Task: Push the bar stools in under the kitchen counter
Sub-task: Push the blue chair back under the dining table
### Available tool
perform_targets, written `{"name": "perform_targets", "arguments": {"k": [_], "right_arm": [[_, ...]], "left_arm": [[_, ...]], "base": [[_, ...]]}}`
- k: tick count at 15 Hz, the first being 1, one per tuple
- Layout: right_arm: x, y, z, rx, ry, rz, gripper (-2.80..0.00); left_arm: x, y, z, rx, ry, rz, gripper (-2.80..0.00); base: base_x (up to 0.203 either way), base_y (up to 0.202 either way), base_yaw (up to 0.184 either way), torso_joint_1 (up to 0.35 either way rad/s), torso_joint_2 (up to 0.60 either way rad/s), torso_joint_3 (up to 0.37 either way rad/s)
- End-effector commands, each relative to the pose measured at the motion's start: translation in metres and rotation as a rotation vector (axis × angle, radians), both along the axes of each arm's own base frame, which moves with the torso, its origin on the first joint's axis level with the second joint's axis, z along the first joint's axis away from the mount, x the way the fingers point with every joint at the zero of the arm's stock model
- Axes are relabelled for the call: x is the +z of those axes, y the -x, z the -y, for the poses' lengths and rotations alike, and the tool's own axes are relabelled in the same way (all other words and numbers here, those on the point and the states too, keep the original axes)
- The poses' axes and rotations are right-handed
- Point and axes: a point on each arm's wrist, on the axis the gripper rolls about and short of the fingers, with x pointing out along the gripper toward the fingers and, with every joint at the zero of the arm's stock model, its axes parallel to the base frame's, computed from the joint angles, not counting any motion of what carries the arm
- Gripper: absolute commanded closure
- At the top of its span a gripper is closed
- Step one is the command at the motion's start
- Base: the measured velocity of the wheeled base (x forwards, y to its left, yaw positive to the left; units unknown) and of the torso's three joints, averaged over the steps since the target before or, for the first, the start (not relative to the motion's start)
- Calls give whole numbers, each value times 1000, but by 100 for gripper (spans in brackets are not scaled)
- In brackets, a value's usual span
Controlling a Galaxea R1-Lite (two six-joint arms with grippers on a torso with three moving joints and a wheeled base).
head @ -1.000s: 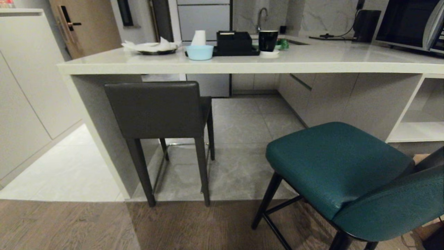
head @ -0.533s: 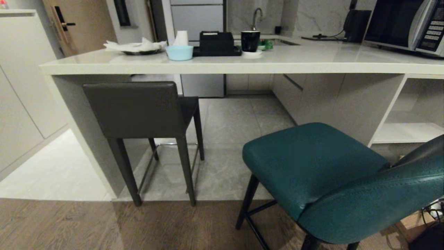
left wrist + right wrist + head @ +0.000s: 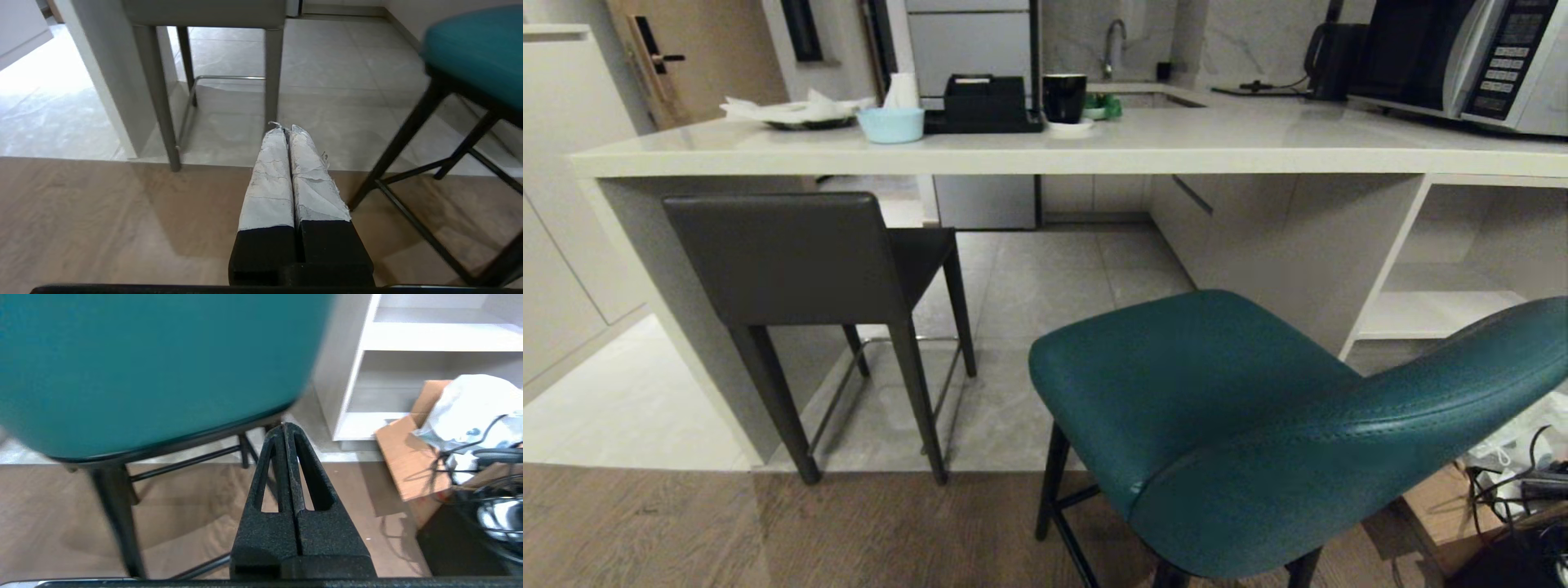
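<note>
So the teal stool (image 3: pixel 1217 408) sits out from the kitchen counter (image 3: pixel 1045 151) (grey stool (image 3: pixel 792 261) tucked under); left gripper (image 3: pixel 286 128) and right gripper (image 3: pixel 284 426) both pressed together, empty.

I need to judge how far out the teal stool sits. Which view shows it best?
The head view: the teal stool shows seat and back, clear of the kitchen counter. The left wrist view catches a seat corner and legs; the right wrist view a blurred close-up.
</note>
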Motion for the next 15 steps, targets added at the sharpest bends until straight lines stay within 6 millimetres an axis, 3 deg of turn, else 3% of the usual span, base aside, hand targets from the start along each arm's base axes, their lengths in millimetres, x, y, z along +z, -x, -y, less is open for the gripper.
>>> {"name": "perform_targets", "arguments": {"k": [1, 9, 15], "right_arm": [[0, 0, 0, 1, 0, -1, 0], [0, 0, 0, 1, -6, -1, 0], [0, 0, 0, -1, -7, -1, 0]], "left_arm": [[0, 0, 0, 1, 0, -2, 0], [0, 0, 0, 1, 0, -1, 0], [0, 0, 0, 1, 0, -1, 0]], "base": [[0, -197, 2, 2, -1, 4], [0, -191, 2, 3, 3, 3], [0, -28, 1, 2, 1, 2]]}}
